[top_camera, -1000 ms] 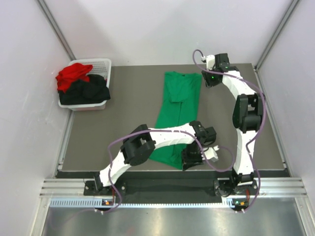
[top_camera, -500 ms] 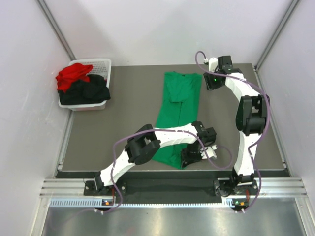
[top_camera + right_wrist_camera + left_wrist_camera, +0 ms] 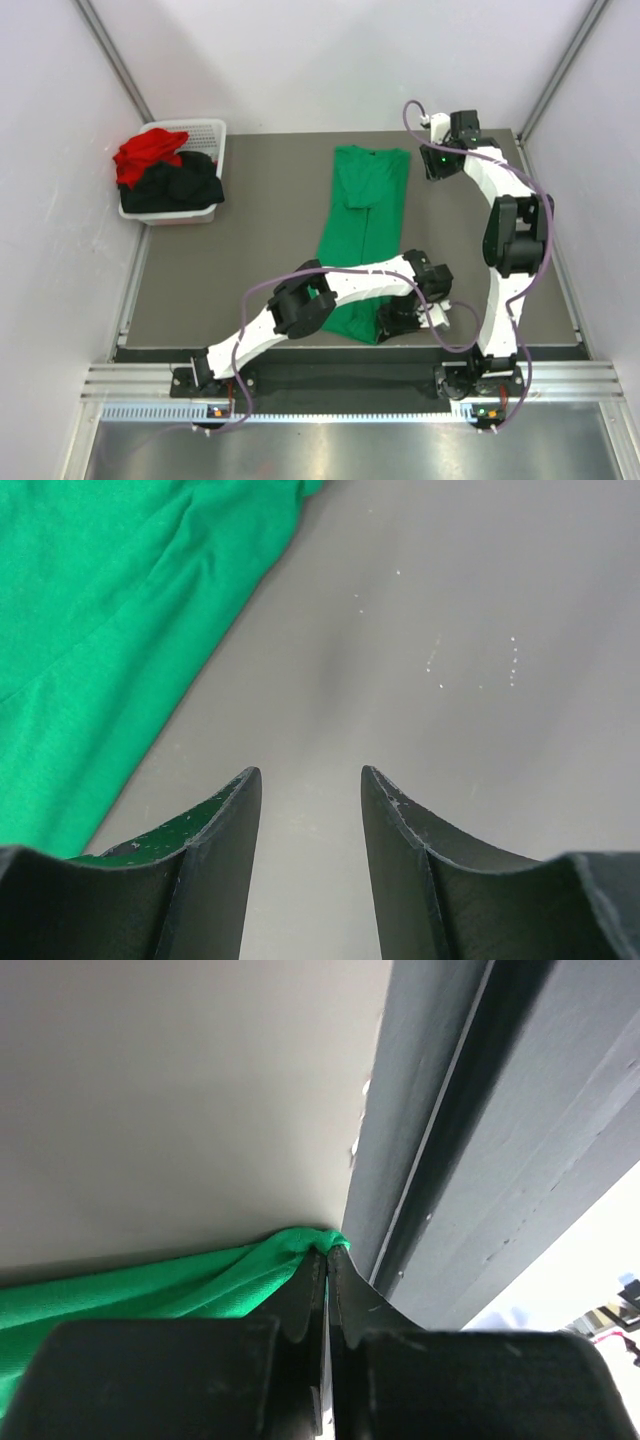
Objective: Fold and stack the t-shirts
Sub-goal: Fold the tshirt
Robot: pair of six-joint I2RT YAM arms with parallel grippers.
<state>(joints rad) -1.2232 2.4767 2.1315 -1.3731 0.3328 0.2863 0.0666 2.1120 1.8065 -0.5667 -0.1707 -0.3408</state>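
The bright green t-shirt (image 3: 365, 210) lies as a long narrow strip down the middle of the table. My left gripper (image 3: 392, 318) is at its near right corner, shut on a pinch of the green hem (image 3: 310, 1242) right by the table's front edge. My right gripper (image 3: 437, 165) hovers open over bare table just right of the shirt's far end, the green cloth (image 3: 90, 610) off to its left and nothing between its fingers. The red t-shirt (image 3: 150, 152) and the black t-shirt (image 3: 180, 185) are heaped in the white basket (image 3: 208, 130).
The basket stands at the far left corner against the white wall. A dark rail (image 3: 450, 1160) runs along the table's near edge, close beside my left gripper. White walls close in the table on the left, back and right.
My left gripper has shut on the green t-shirt's near corner and shifted a little right. The right arm has drifted slightly right, still open.
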